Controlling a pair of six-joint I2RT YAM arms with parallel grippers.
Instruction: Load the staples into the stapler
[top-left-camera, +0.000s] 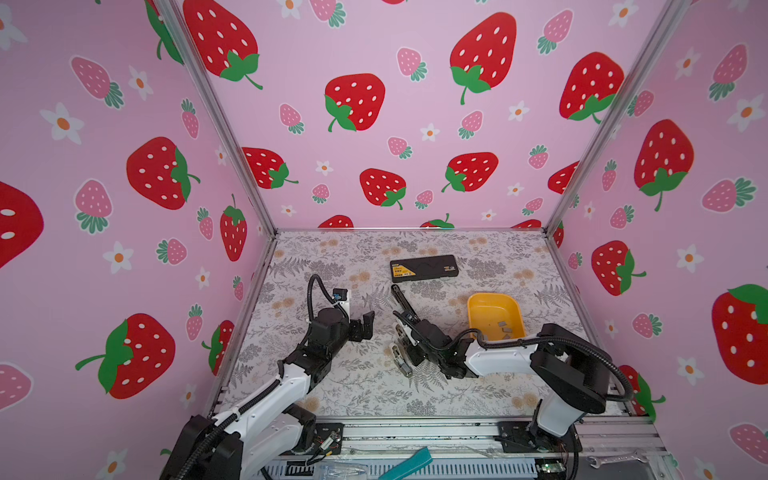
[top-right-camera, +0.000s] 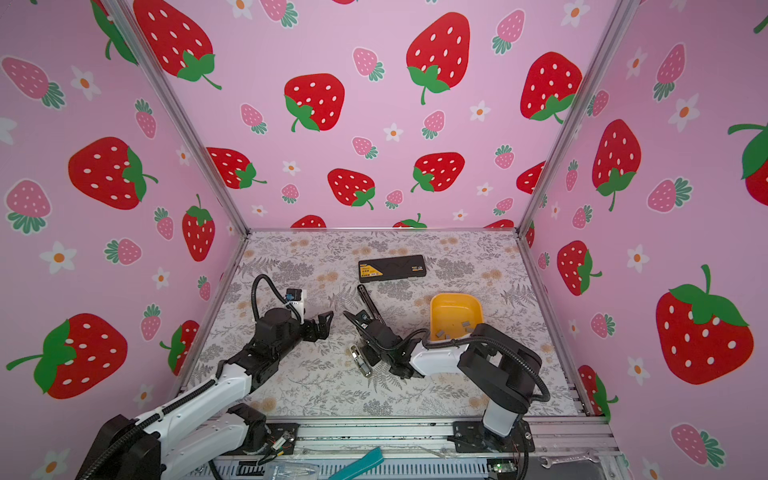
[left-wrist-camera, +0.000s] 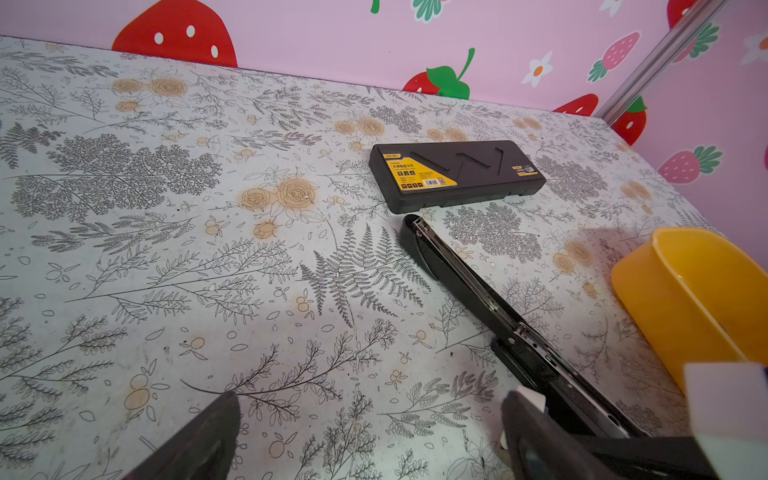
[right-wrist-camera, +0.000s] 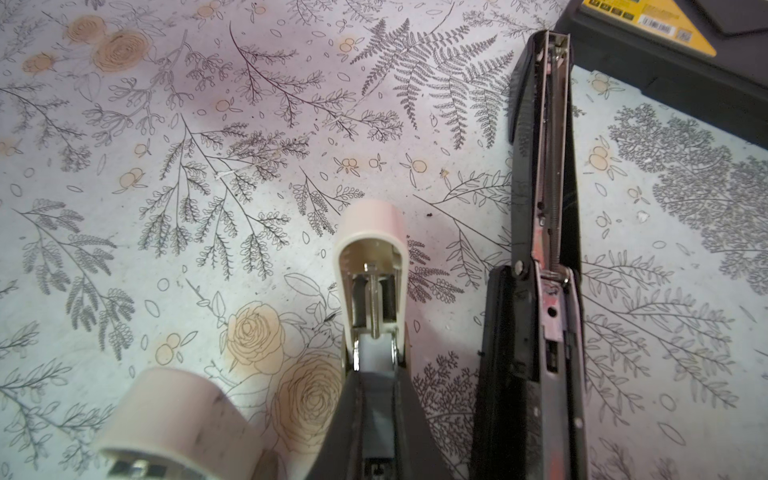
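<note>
Right pincer (right-wrist-camera: 376, 372) is pinched nearly shut on the small beige stapler (right-wrist-camera: 370, 249), beside the opened black stapler (right-wrist-camera: 544, 208); left pincer (top-left-camera: 365, 326) gapes wide, holding nothing.

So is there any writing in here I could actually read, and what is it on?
The yellow label on the black box: Chinese characters, small print, barcode; too blurred to read.
The white mark at the box's corner: too small to read.
The black stapler, beige stapler, yellow tray: no writing visible.
</note>
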